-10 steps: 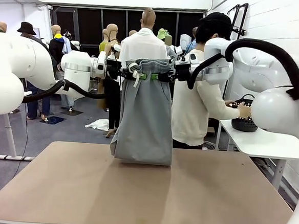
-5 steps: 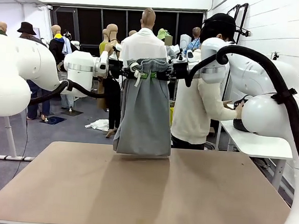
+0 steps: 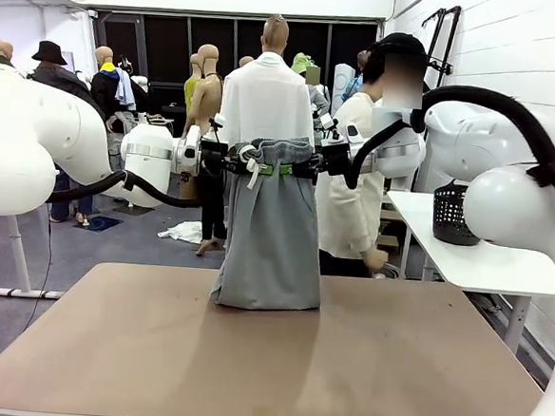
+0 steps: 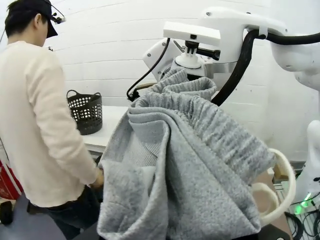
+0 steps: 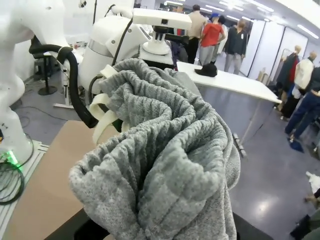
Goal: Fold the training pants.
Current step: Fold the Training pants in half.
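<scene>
The training pants (image 3: 274,232), light grey jersey with a white drawstring, hang folded lengthwise between my two grippers above the far half of the brown table (image 3: 248,358). Their lower end touches the tabletop. My left gripper (image 3: 246,165) is shut on the waistband's left end and my right gripper (image 3: 301,169) is shut on its right end, both held level and close together. In the left wrist view the bunched grey waistband (image 4: 190,150) hides my fingers. The same ribbed cloth (image 5: 160,165) covers the fingers in the right wrist view.
A person in a cream top (image 3: 355,185) stands behind the table's far right edge, beside a white side table (image 3: 483,260) with a black basket (image 3: 454,213). The near half of the brown table is bare.
Both grippers came down a little with the pants, and the hem now rests on the table again. The person has turned and moved left, away from the basket.
</scene>
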